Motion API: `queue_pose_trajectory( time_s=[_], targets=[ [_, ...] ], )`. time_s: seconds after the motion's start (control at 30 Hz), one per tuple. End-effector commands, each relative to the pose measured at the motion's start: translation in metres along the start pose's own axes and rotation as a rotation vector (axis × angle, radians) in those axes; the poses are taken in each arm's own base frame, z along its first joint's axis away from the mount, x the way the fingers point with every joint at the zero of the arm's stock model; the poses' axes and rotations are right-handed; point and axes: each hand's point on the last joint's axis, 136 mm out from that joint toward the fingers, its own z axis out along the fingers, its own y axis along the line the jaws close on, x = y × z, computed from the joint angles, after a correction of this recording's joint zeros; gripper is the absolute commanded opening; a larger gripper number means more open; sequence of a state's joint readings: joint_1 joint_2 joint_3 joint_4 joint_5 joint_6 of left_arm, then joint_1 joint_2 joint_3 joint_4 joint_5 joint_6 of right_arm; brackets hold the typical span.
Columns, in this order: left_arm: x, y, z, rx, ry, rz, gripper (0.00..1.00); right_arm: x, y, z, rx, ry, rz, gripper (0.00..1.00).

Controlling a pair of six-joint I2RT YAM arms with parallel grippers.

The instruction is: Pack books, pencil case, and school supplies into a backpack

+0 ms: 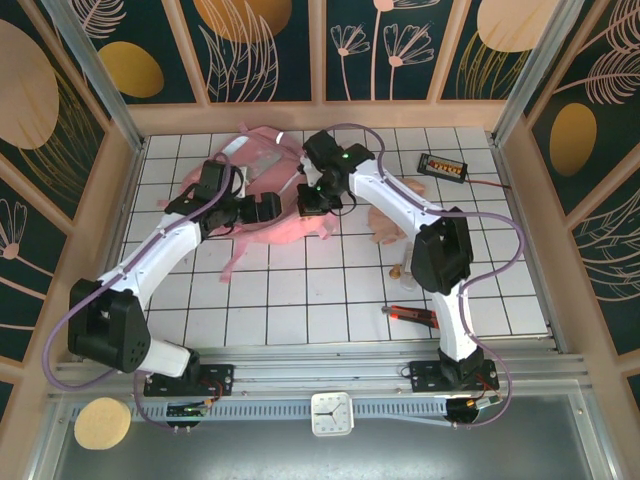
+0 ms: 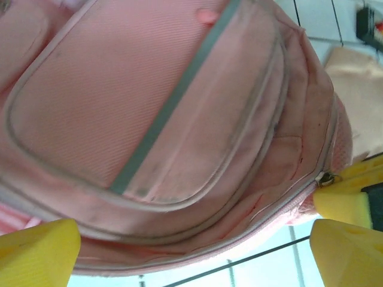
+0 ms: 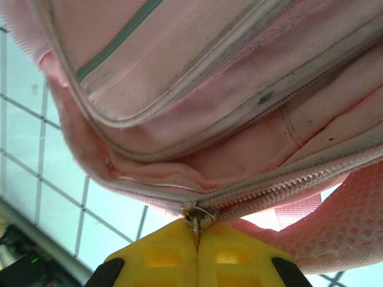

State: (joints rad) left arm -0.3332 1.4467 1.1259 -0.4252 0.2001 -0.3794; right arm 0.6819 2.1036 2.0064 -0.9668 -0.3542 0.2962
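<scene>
- The backpack (image 1: 285, 228) lies slumped on the tiled table (image 1: 300, 300), in the upper middle of the top view, with both arms reaching over it.
- My right gripper (image 3: 196, 236) is clenched on the small metal zipper pull (image 3: 194, 216), low in the middle of its wrist view. The yellow pads are pressed together around it.
- My left gripper (image 2: 191, 254) is released, its yellow fingers (image 2: 36, 251) spread wide at the bottom corners of its view. The bag's lower edge runs between them, and I see nothing pinched.
- I judge the bag to be light, soft and limp. The fabric folds and bulges around the zipper track (image 3: 287, 185), so it will drag along with any pull instead of staying put.
- The pull is tiny, and being metal it is probably slippery against foam pads, so I would tug gently along the track and never across it.
- For a counter-hold I would use the left jaws on the thick piped seam beside the zipper. The flat front pocket (image 2: 143, 107) offers nothing to grip.
- The pale pencil case (image 1: 388, 228) sits to the right of the bag, apart from it. It looks floppy too, so I would pinch it at an edge.
</scene>
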Motion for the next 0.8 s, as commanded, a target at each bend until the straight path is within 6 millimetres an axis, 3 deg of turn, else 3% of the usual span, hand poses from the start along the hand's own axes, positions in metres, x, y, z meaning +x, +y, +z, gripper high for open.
queue_pose_trajectory(
  time_s=[0.0,0.2,0.37,0.53,0.63,0.77],
  targets=[
    [0.014,-0.002,-0.003,-0.019,0.064,0.338,0.85,-0.013,0.025,-0.034,-0.099,-0.039,0.008,0.00],
    [0.007,-0.036,-0.018,0.136,-0.072,0.715,0.82,-0.009,0.041,-0.046,-0.148,-0.022,-0.002,0.00],
    [0.023,-0.049,-0.003,0.258,-0.043,0.875,0.81,0.001,0.061,-0.051,-0.169,-0.006,-0.033,0.00],
    [0.022,-0.063,0.010,0.342,-0.032,0.918,0.76,0.010,0.073,-0.052,-0.181,0.009,-0.050,0.00],
    [0.030,-0.068,0.018,0.389,-0.007,0.938,0.59,0.013,0.075,-0.051,-0.189,0.015,-0.050,0.00],
    [0.047,-0.060,0.026,0.404,0.073,0.948,0.00,0.014,0.071,-0.052,-0.184,0.025,-0.061,0.00]
  ],
)
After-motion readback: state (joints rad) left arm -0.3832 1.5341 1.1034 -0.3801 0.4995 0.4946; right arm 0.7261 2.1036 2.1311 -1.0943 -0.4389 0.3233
